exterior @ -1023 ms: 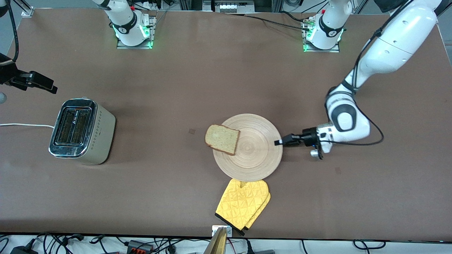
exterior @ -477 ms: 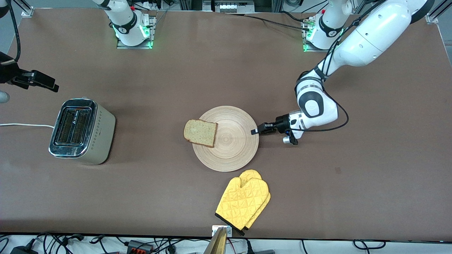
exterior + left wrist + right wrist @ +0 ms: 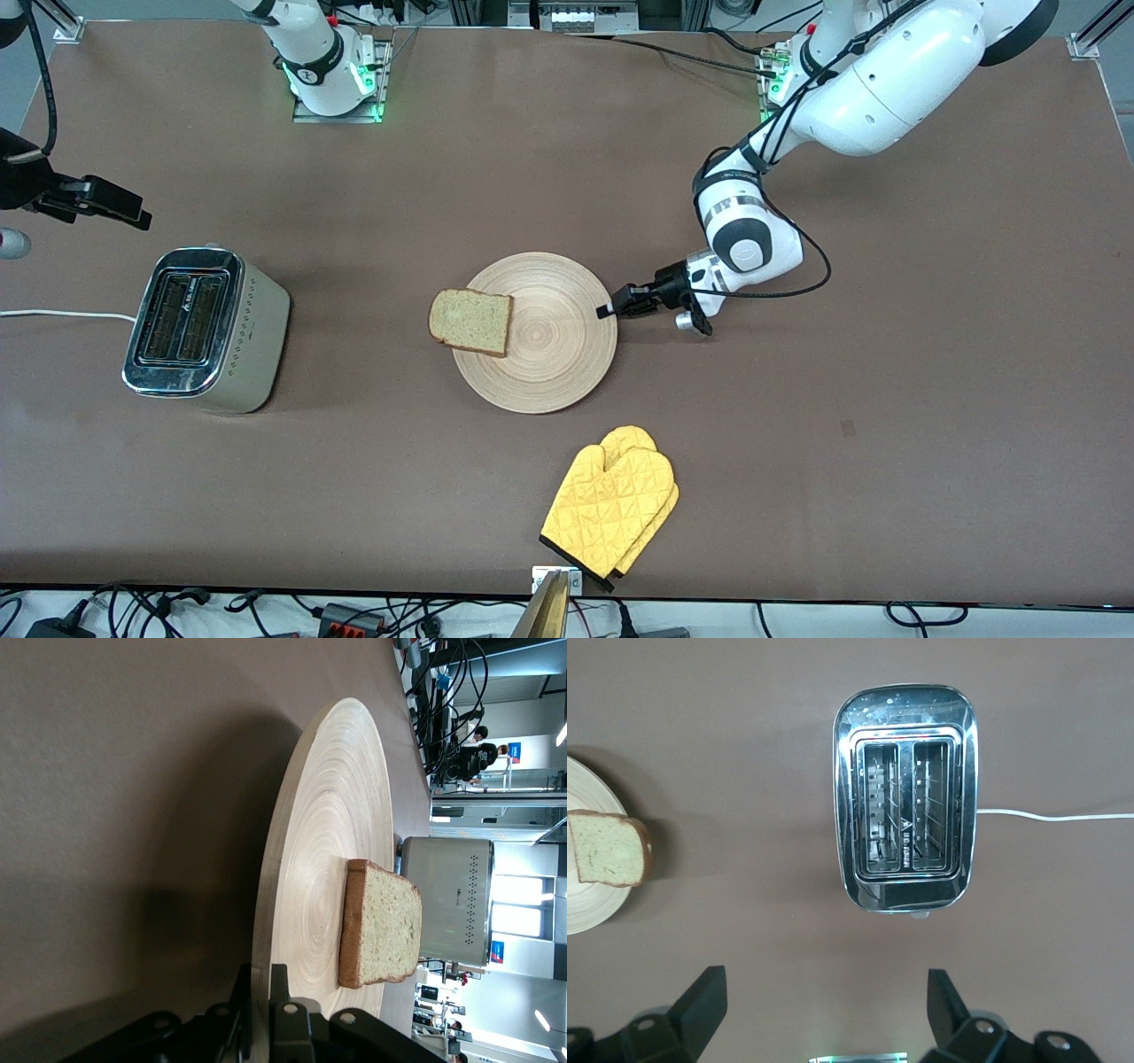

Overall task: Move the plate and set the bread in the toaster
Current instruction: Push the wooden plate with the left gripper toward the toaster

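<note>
PROGRESS: left pincer [image 3: 606,311] clamped on plate [image 3: 549,354] rim, mid-worktop [image 3: 797,496], between toaster [image 3: 205,330] and left arm's end; bread [image 3: 470,322] overhangs the toaster-side rim (not yet toasted) | LEFT: bread into slot; right pincer [image 3: 824,1005] apart, over toaster | HIDDEN: left fingertips' contact mostly cut off

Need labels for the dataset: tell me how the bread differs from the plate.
The square brown bread slice is far smaller than the round pale wooden plate. The bread is thick with a dark crust; the plate is flat with ring grain. The bread overhangs the plate's rim toward the toaster. Both are tan.
</note>
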Robot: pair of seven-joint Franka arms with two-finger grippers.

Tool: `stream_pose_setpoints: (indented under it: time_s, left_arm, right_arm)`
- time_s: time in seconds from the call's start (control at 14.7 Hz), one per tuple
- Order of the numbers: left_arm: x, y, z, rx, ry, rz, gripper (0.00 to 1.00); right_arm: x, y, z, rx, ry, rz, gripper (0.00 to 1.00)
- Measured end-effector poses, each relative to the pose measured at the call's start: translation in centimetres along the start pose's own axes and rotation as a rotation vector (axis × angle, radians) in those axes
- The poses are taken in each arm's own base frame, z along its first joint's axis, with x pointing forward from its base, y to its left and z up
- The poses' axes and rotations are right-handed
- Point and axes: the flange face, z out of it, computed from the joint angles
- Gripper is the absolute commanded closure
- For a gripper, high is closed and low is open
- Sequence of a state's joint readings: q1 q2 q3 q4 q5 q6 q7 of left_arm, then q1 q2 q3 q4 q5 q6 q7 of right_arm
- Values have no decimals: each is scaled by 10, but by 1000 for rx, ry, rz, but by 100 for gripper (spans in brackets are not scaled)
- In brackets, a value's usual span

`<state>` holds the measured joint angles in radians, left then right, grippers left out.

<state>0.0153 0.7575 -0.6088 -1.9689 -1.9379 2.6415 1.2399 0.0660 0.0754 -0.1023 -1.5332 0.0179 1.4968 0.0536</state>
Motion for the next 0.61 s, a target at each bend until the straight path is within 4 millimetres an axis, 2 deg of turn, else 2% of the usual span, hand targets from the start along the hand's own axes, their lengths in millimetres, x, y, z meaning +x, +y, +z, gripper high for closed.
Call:
stream_pose_setpoints:
  time_s: [0.07, 0.14, 0.2, 0.41, 0.61]
  left_arm:
    - [-3, 0, 2, 6, -1, 3, 68]
    - [-4, 1, 3, 6, -4, 4, 7]
    - [-5, 1, 4, 6, -6, 5, 0]
    - [-4, 1, 3, 7, -3, 7, 0]
    - [11, 0, -7, 4, 27, 36, 0]
  right_arm:
    - [1, -1, 1, 7, -3, -2, 0]
    - [1, -3, 3, 17, -6, -3, 0]
    - [2, -4, 4, 25, -10, -3, 0]
    - [1, -5, 5, 29, -20, -3, 0]
    - [1, -5, 6, 31, -25, -4, 0]
